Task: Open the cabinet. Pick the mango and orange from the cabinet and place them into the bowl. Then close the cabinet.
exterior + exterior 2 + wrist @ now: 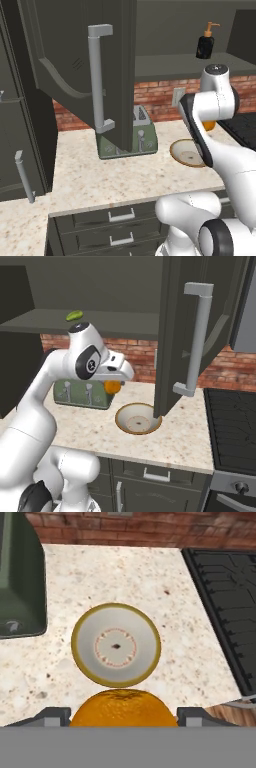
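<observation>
Orange (123, 707) sits gripped between the two fingers of the gripper (123, 714), whose jaws stand wide around the fruit, above the table (190, 637). Below it, the bowl (80, 657) rests on the table between the green toaster (20, 587) and the black stove (225, 612), with nothing in it. Cabinet (200, 331) doors hang open over the table. Up on the cabinet shelf lies the mango (74, 315), and a dark soap bottle (205, 44) stands there as well.
</observation>
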